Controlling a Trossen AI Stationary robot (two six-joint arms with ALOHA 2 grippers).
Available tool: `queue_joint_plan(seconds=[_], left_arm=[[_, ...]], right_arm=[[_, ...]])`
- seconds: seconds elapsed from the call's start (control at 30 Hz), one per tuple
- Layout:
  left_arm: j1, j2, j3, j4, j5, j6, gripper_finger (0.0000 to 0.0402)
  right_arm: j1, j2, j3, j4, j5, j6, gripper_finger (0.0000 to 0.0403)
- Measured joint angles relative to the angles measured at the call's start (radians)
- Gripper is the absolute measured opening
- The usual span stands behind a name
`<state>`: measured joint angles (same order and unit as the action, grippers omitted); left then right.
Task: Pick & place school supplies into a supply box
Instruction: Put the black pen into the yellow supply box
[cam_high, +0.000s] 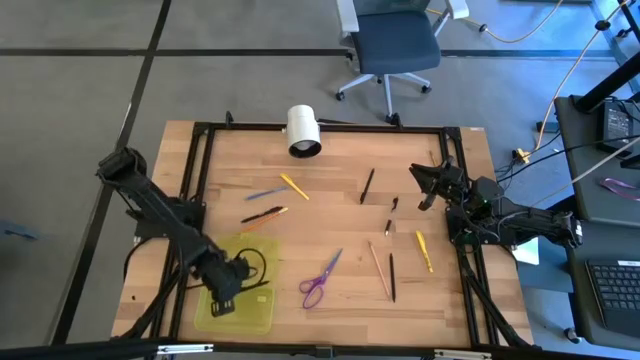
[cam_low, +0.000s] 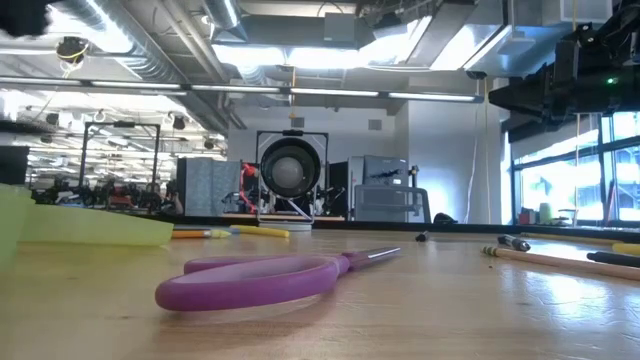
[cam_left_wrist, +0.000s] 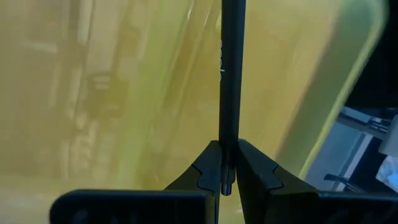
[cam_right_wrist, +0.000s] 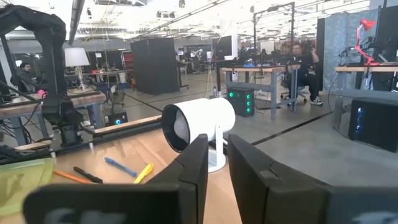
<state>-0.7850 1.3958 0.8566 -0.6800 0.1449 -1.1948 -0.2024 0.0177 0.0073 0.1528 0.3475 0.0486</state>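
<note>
My left gripper hovers over the translucent yellow-green supply box at the table's near left, shut on a black pen. The box fills the left wrist view. The purple-handled scissors lie flat on the wood right of the box and close to the low camera. Several pens and pencils lie flat mid-table: yellow, blue, orange-black, black, tan. My right gripper waits raised at the far right, open by a narrow gap. My left gripper pinches the black pen between its two fingers near one end. A short stub of that end shows between the fingers. The rest of the pen points straight out past the fingertips, over the box's floor. Whether the pen's far end touches the box, I cannot tell.
A white cylinder stands at the far edge, also ahead of the right gripper. More supplies lie near the right arm: a yellow pencil and a black pen. A black frame borders the table.
</note>
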Motion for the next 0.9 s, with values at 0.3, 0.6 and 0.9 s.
queue_joint_plan(seconds=[0.3,0.6,0.9], left_arm=[[-0.088,0.113,0.000,0.000,0.025,-0.084,0.0022],[-0.083,0.194,0.000,-0.003,0.033,0.033,0.0030],[-0.083,0.196,0.000,-0.004,0.031,0.029,0.0063]], right_arm=[[0.000,0.000,0.000,0.025,0.000,0.000,0.0067],[0.000,0.000,0.000,0.054,0.000,0.000,0.0067],[0.000,0.000,0.000,0.054,0.000,-0.003,0.0067]])
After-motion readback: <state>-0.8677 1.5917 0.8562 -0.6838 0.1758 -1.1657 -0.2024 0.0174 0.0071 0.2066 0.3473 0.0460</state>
